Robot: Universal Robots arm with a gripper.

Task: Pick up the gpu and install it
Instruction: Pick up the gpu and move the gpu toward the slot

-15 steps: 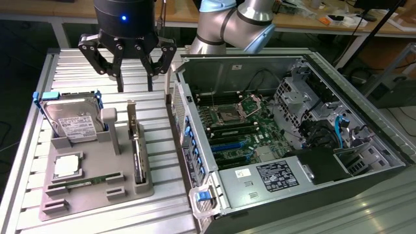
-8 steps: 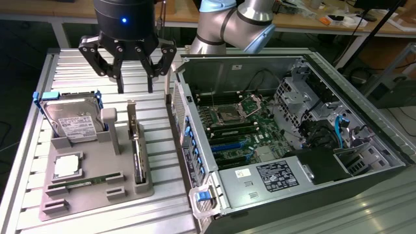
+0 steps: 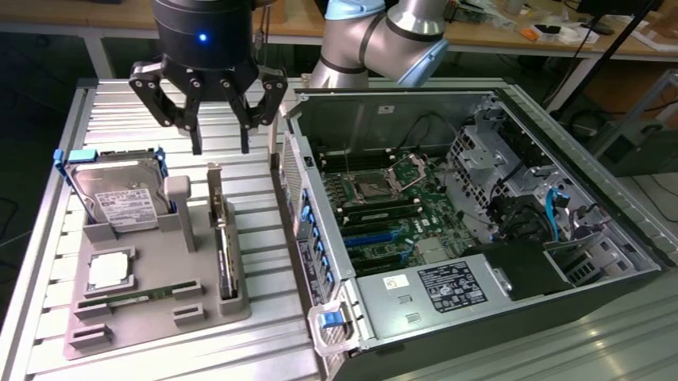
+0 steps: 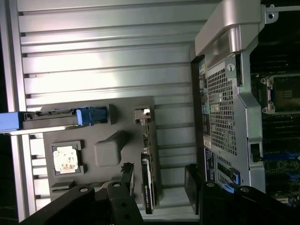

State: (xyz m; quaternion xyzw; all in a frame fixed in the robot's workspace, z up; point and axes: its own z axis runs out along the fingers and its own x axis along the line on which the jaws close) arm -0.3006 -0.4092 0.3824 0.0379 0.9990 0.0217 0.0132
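Note:
The gpu [image 3: 224,242] is a thin dark card standing on edge in a slot of the grey holder [image 3: 159,266], its metal bracket end toward the back. My gripper [image 3: 221,144] hangs open above the card's bracket end, apart from it, nothing between the fingers. In the wrist view the gpu [image 4: 148,180] lies between my two dark fingertips [image 4: 126,176], with the gripper [image 4: 159,174] straddling it from above. The open computer case [image 3: 498,95] stands on the exterior view's right with its motherboard [image 3: 392,210] exposed.
The holder [image 4: 123,110] also carries a hard drive [image 3: 117,194] with blue rails, a processor chip [image 3: 109,271] and a memory stick [image 3: 138,298]. The case's perforated rear panel [image 4: 225,103] stands close beside the gpu. Everything rests on a ribbed metal table [image 3: 117,103].

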